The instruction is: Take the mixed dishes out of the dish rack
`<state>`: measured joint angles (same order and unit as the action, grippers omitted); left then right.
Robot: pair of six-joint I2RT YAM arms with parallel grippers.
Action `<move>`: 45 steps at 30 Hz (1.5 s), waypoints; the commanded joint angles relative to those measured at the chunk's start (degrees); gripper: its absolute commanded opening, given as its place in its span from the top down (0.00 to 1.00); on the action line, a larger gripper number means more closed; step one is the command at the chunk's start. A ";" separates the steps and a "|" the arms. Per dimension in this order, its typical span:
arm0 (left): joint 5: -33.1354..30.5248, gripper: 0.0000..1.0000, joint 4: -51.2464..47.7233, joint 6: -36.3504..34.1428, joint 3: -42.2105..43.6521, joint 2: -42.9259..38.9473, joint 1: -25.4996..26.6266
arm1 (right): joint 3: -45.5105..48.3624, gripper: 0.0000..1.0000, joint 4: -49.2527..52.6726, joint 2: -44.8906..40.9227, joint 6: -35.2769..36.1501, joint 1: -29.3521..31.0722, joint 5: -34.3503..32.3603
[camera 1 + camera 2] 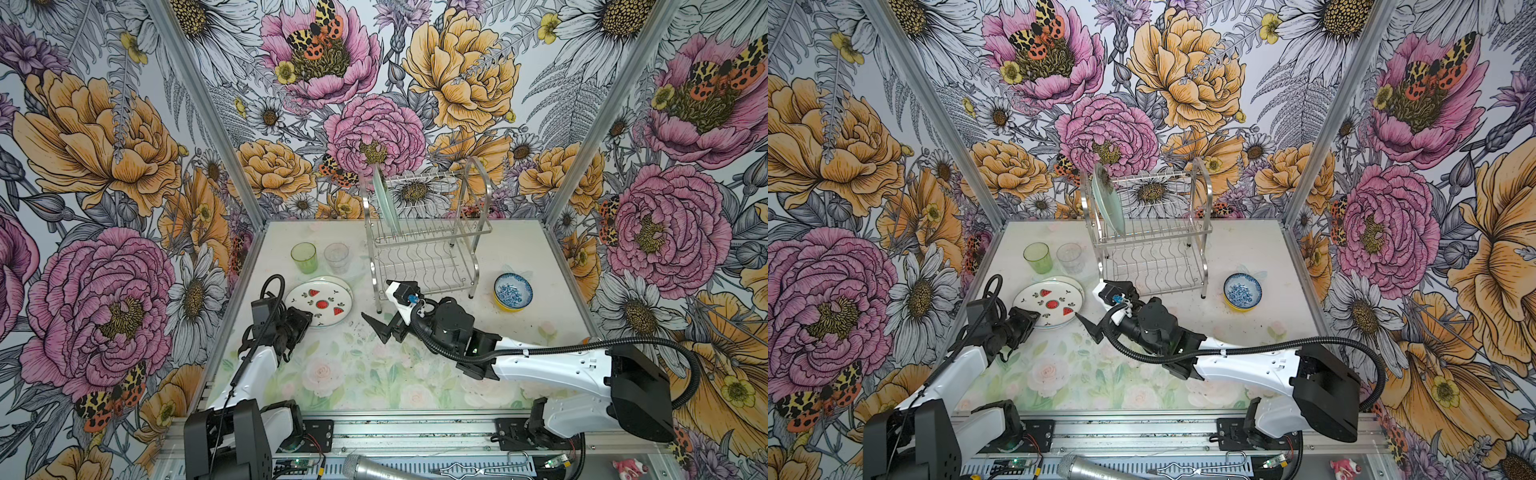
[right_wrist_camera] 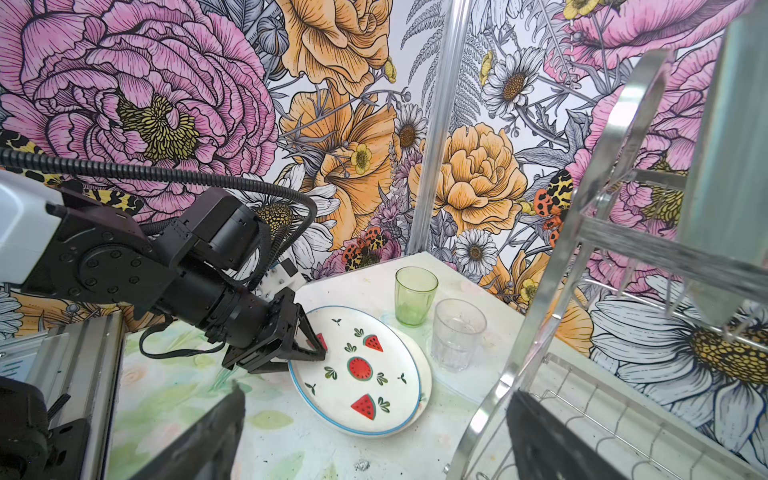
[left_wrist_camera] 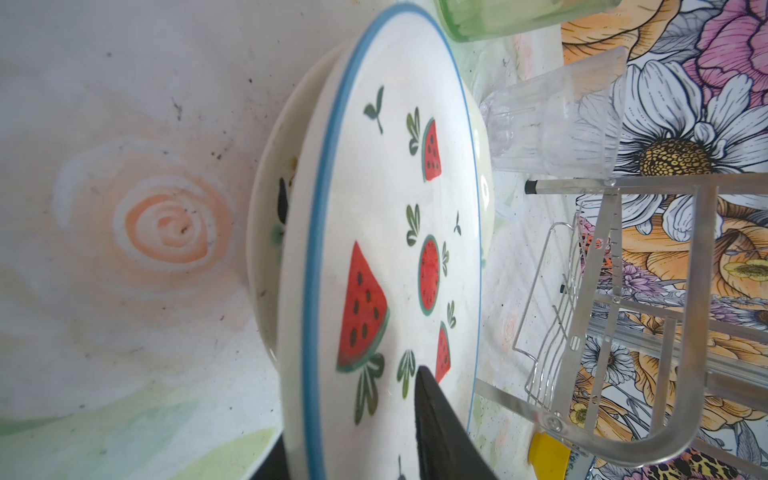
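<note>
One pale green glass plate point(image 1: 384, 199) stands in the chrome wire dish rack point(image 1: 428, 237), twelve o'clock; six dishes point(image 1: 513, 291) sit unloaded on the tabletop point(image 1: 415, 374). Left claw point(image 2: 323, 353) straddles the round watermelon-print plate point(image 1: 320, 299), ten o'clock, grip unclear; right claw point(image 1: 376, 326) wide, empty.

lighting: bright, even, diffuse; shadows on the table point(image 1: 519, 257) faint and soft. glare: white streaks on the chrome dish rack point(image 2: 615, 137). focus: both top views crisp; watermelon plate point(image 3: 386, 249) rim smeared in the left wrist view; rack bars and right end effector point(image 1: 376, 328) fingers point(image 2: 208, 436) soft in the right wrist view. wrist-view edges stretched, wide-angle.
</note>
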<state>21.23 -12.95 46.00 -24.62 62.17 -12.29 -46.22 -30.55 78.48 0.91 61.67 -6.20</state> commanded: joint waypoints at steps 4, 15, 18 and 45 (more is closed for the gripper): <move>-0.24 0.52 -0.07 -1.88 -2.83 0.23 0.12 | 0.78 0.00 -1.36 0.56 -0.20 -0.57 0.03; -4.49 0.01 -5.17 -3.72 -6.01 0.90 2.72 | 2.65 0.01 -2.85 -0.52 0.16 -1.70 0.13; -6.60 0.01 -7.13 -4.51 -7.47 1.81 3.88 | 3.14 0.01 -3.18 -0.69 0.25 -2.03 0.78; -17.54 0.01 -19.65 -10.35 -16.07 7.27 8.87 | 4.75 0.00 -5.40 -0.69 -1.32 -6.11 3.36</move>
<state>8.12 -30.22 38.44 -38.94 70.48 -3.86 -42.13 -33.74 78.50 0.84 55.79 -4.21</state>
